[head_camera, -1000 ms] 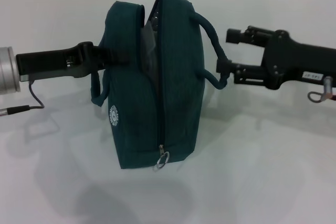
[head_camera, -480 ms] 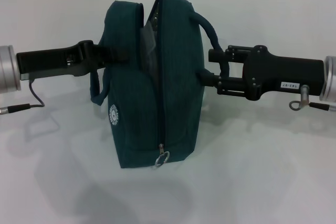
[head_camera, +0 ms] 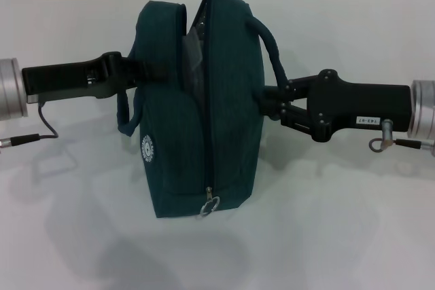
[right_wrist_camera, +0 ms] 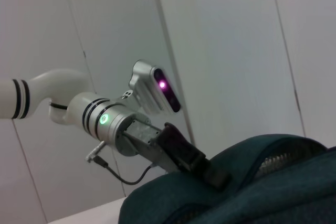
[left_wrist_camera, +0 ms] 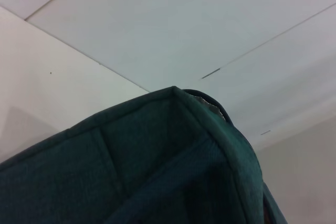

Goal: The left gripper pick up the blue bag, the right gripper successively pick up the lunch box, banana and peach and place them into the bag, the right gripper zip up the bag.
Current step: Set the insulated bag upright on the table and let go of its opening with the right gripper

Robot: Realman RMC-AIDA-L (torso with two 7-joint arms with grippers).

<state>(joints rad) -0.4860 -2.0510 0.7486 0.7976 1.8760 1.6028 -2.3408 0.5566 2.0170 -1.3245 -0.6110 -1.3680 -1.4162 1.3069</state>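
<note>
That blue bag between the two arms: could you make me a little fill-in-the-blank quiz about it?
1. The blue bag is ____ in colour.
2. The left gripper grips the bag's ____ side.
3. The right gripper reaches the bag's padded ____.
4. A metal ____ hangs from the zipper.

Missing words: teal; left; handle; ring

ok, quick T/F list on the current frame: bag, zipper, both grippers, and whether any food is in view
1. The blue bag is held up between both arms. True.
2. The left gripper reaches in from the bag's right side. False: it is at the bag's left side.
3. The zipper pull ring hangs at the bag's near end. True.
4. The right gripper hovers well clear of the bag. False: it is at the right-side handle.
5. A banana lies on the table. False: none in view.
</note>
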